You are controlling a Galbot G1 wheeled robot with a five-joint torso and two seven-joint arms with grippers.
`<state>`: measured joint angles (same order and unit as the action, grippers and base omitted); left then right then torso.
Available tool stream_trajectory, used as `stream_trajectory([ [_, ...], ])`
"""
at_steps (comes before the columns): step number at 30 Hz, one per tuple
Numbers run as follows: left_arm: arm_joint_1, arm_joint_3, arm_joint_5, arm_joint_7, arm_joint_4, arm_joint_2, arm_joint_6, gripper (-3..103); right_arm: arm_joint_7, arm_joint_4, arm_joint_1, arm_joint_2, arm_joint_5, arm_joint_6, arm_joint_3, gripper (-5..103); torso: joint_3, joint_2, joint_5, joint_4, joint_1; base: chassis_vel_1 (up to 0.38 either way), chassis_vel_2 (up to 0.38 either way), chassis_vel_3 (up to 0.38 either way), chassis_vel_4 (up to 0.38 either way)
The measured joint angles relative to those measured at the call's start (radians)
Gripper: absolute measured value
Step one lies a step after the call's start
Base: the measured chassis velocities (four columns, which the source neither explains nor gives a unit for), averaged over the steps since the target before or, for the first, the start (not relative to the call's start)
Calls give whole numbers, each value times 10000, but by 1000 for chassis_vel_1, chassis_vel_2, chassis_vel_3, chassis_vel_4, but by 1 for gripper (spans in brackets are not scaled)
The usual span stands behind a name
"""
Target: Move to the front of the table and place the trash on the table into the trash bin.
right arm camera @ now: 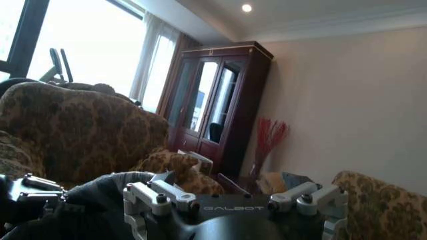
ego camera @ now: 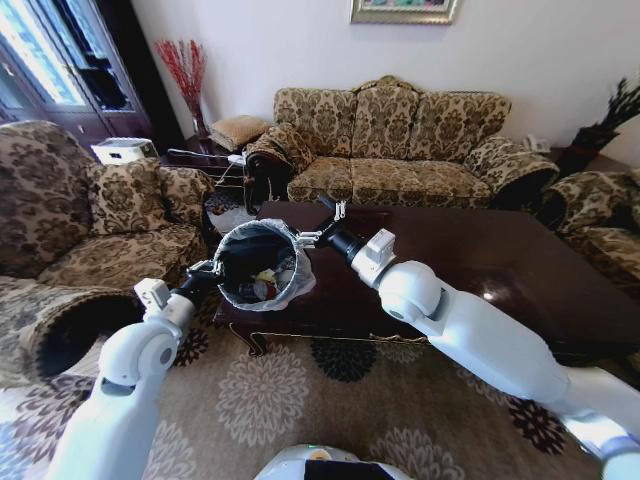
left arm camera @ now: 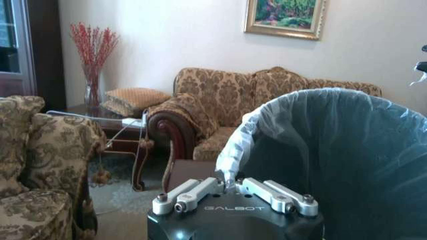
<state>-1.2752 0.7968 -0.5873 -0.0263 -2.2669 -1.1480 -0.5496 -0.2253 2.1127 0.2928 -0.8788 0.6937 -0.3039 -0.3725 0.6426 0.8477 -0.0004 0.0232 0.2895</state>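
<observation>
Head view: the trash bin (ego camera: 258, 265), black with a whitish bag ruffled over its rim, is held up off the floor and tilted so its mouth faces the camera, at the near left corner of the table (ego camera: 500, 260). Contents visible inside the bin: a small heap of trash (ego camera: 264, 287) at the bottom, with pale crumpled bits, something yellowish and a spot of red; individual items too small to identify. Left gripper (ego camera: 208, 268) is at the bin's left rim, fingers clamped together on the bag-covered edge. Left wrist view confirms this: the two fingers (left arm camera: 200, 190) converge on the bag's ruffled edge (left arm camera: 230, 165), with the bin's dark liner wall just beyond them. Right gripper (ego camera: 322, 228) reaches from the right arm over the table's near left part to the bin's upper right rim; fingers look spread, one tip at the rim, contact uncertain. Right wrist view shows the right gripper's finger links set wide apart, with the bin's dark rim (right arm camera: 100, 192) beside one of them. Table top is dark and glossy, reflecting light. A patterned sofa (ego camera: 400, 140) stands behind the table, and an armchair (ego camera: 90, 210) to the left.
</observation>
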Motion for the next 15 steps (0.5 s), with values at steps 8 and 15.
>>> stream_trajectory([
  [8,0,-2,3,-1,1,0,1,0,-4,0,-3,0,5,1,0,100,2,-1,7,-10,6,0,0,0,0],
  [15,0,-1,5,2,1,0,5,0,-4,0,-3,0,6,3,-2,100,1,0,3,-6,4,0,0,0,0],
])
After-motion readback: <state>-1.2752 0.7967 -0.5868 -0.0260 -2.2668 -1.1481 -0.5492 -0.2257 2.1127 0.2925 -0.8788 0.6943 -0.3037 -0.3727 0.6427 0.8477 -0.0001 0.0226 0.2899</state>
